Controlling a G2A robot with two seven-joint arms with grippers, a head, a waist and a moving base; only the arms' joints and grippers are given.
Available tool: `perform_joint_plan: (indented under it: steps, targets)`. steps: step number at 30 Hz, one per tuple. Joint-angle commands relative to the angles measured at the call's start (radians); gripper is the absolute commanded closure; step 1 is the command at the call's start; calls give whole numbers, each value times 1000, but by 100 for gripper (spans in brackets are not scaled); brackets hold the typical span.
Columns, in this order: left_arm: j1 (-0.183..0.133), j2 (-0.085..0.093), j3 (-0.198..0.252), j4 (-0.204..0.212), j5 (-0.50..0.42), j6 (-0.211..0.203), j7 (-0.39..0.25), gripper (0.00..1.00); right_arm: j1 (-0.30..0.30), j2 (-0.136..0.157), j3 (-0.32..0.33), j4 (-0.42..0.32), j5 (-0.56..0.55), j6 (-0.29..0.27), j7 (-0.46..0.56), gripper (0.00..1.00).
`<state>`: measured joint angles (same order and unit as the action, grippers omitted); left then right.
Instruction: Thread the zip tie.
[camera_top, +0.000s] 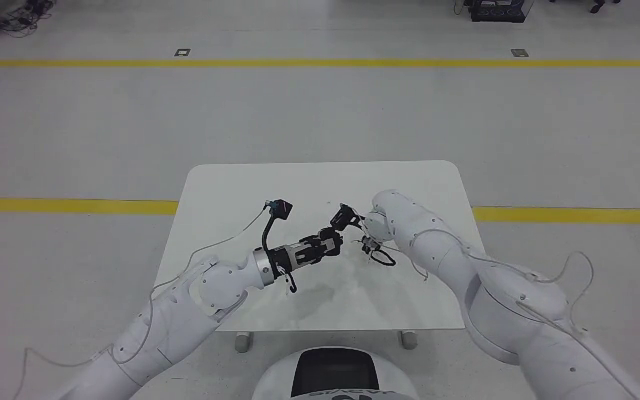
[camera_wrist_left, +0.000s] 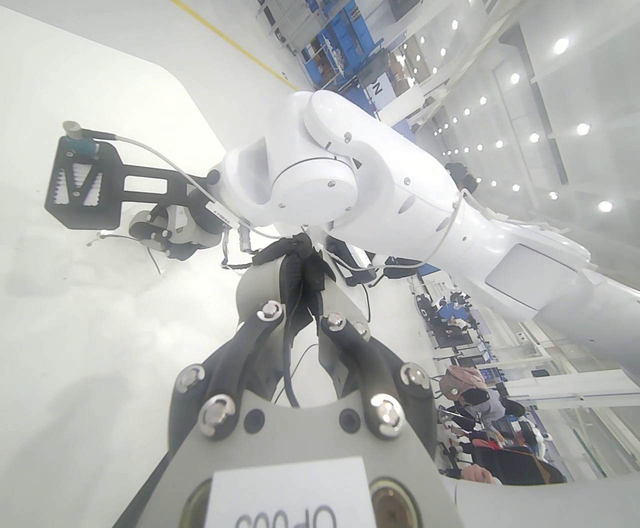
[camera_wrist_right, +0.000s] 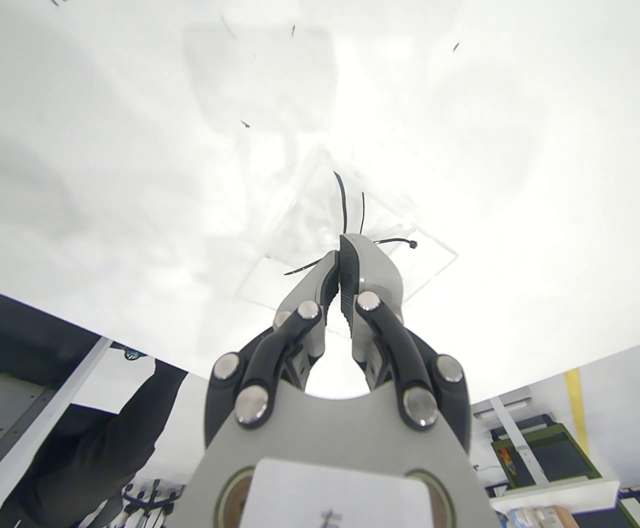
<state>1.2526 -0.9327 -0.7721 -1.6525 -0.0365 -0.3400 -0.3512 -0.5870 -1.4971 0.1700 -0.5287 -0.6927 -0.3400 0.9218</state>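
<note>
**Zip tie (camera_wrist_right: 343, 205) held over the middle of the counter (camera_top: 250, 190)**

The left end effector (camera_wrist_left: 299, 265) is pinched together on a black strap (camera_wrist_left: 286, 345) that trails back between its fingers. At its 3 o'clock, near but apart, the right end effector (camera_wrist_right: 341, 250) is clamped on the zip tie. Two thin black strands stick out past its tips. A clear sheet (camera_wrist_right: 435, 257) lies on the white counter beneath it.

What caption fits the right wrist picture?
Right gripper pinches a black zip tie over a clear tray.
</note>
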Motion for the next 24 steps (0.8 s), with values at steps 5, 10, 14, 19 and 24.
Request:
perform_joint_plan:
  steps: [5, 10, 14, 19, 24]
  targets:
    - [0, 0, 0, 0, 0, 0, 0, 100, 6, 40, 0, -54, 23, 0, -8, 100]
    - [0, 0, 0, 0, 0, 0, 0, 100, 7, 89, 0, -122, 44, 0, -19, 100]
    - [0, 0, 0, 0, 0, 0, 0, 100, 9, 133, 0, -179, 68, 0, -30, 100]
    - [0, 0, 0, 0, 0, 0, 0, 100, 10, 192, 0, -252, 104, 0, -47, 100]
    - [0, 0, 0, 0, 0, 0, 0, 100, 4, 260, 7, -335, 141, 0, -90, 100]
